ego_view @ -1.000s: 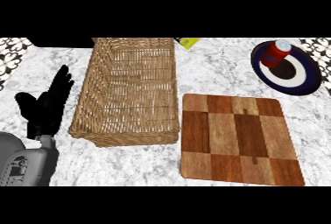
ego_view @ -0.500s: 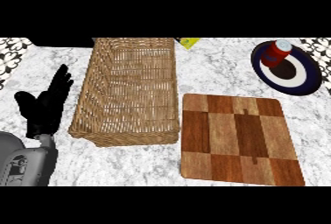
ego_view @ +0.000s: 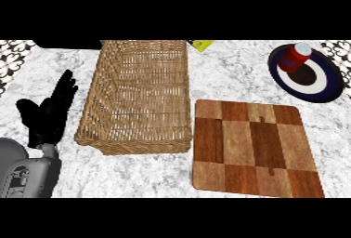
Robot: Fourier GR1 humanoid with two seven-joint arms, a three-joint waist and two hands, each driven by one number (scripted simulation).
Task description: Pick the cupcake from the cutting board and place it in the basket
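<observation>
I lose the basket [ego_view: 133, 142] at its far end, where the view's top edge cuts it. Just beyond its far right corner sits a yellow-green scrap [ego_view: 202, 44], too little showing to name. Left of the basket, the left forearm [ego_view: 24, 174] is cropped.

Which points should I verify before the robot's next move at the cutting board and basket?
1. Cupcake on the cutting board: not ok, none shows there.
2. Top of the basket open: ok.
3. The left hand free, fingers straight, beside the basket: ok.
4. The right hand ready: cannot tell, out of view.
5. Whether the red object on the plate is the cupcake: no, it is a can.
</observation>
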